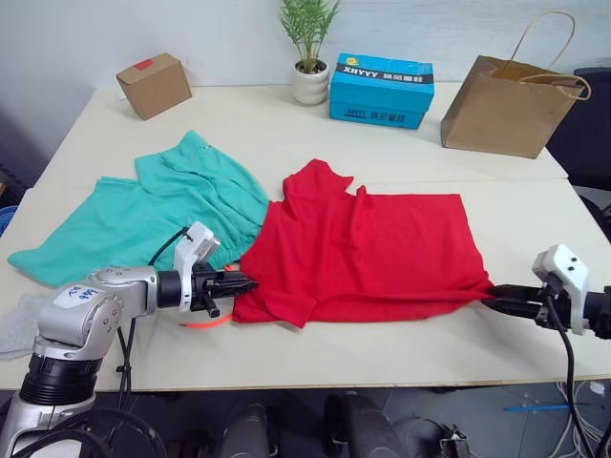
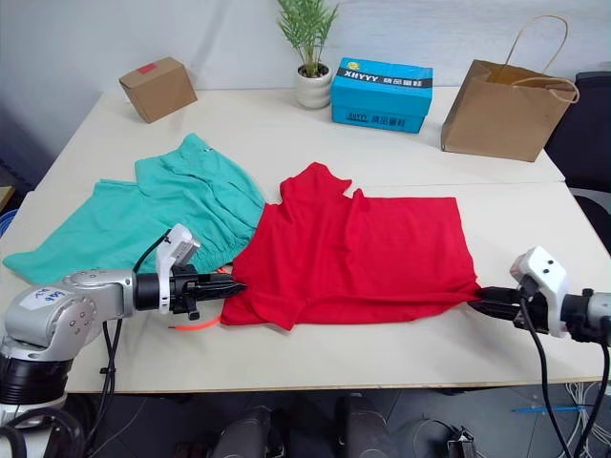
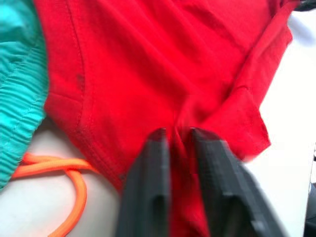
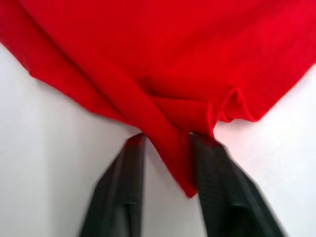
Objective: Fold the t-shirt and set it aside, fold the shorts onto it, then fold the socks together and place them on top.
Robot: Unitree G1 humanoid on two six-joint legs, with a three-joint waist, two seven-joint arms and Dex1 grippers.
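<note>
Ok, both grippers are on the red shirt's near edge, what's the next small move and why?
Probably close both grippers on the near corners. The left gripper and right gripper each have cloth between slightly open fingers at opposite near corners of the t-shirt, which lies mostly spread out on the table.

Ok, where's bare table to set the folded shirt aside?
Free: the table strip between the t-shirt and the back row of cardboard box, plant pot, blue box and paper bag; also beyond the shirt's right edge. Crowded: the left, under the shorts, with a sock at the near corner.
</note>
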